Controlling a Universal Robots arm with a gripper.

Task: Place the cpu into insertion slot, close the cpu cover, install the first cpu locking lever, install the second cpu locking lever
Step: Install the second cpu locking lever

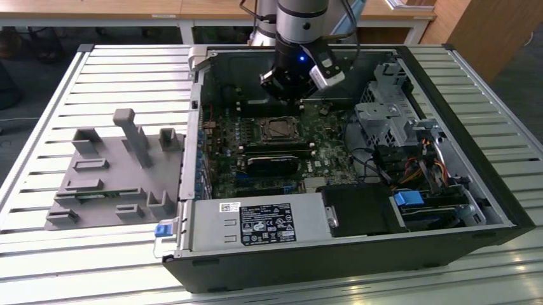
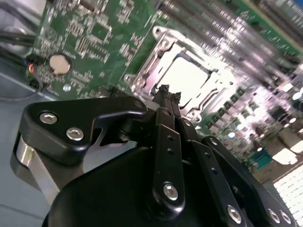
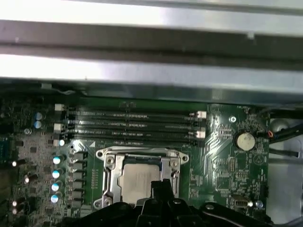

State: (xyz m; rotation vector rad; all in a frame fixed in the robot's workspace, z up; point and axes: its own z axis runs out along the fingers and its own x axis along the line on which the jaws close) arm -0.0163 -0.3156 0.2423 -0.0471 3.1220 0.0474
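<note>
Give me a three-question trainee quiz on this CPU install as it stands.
1. True or false: the cpu lies on the grey fixture outside the case.
2. Pick one. In both wrist views, the pincer has its tips nearest to: A) the power supply, B) the cpu cover, C) the drive cage.
3. Fill in: in the second wrist view, the pincer's fingers are ____.

Key
1. False. The cpu sits in the insertion slot, with the silvery cover framing it.
2. B.
3. Shut, with nothing seen between them.
</note>
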